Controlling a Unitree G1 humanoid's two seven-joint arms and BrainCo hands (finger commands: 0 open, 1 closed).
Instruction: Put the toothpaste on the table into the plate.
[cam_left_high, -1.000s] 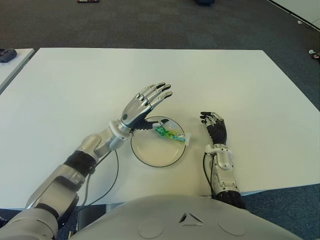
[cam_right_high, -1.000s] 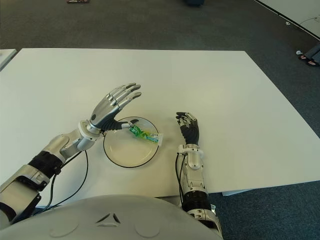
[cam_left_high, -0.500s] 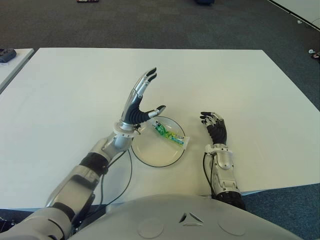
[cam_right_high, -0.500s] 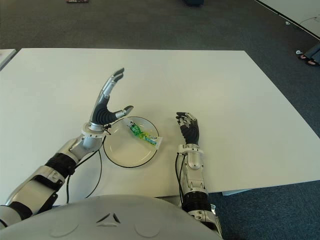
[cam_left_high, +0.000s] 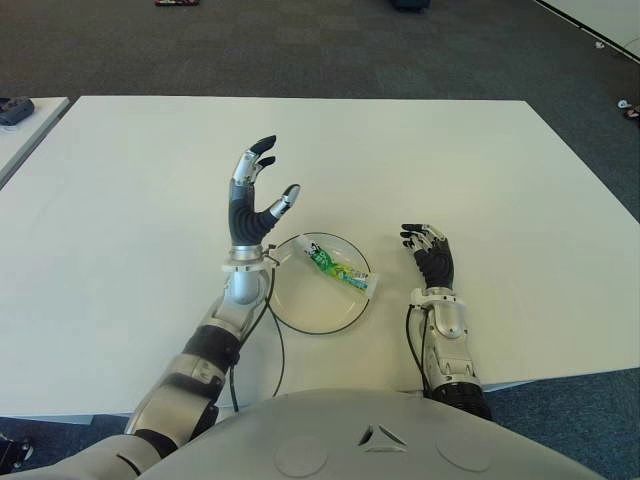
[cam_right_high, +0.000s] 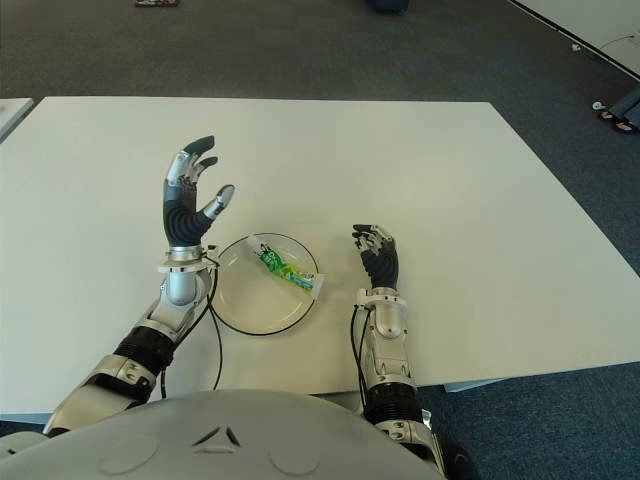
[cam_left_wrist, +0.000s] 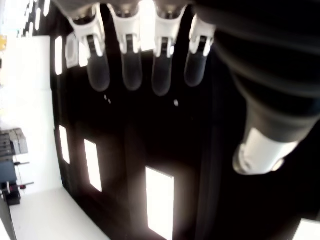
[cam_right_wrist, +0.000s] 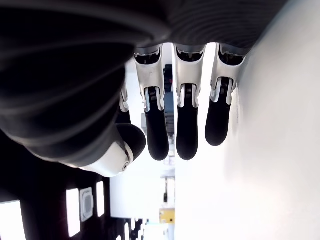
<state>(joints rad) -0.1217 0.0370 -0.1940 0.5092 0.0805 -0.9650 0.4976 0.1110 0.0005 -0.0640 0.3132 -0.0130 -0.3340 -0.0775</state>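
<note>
I see the green and white toothpaste tube (cam_left_high: 341, 270) lying inside the round white plate (cam_left_high: 300, 312), so the task looks finished. My left hand (cam_left_high: 252, 200) is raised beside the plate, fingers spread, holding nothing. My right hand (cam_left_high: 430, 255) shows right of the plate, fingers relaxed, empty.

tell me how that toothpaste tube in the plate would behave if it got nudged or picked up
The toothpaste looks like a small flattened tube, so it is probably light and somewhat squashy. Lying flat, it would likely slide rather than roll. Its crimped end overhangs the rim of the plate, so a nudge might tip it out. The left robot hand is raised, open and empty.
</note>
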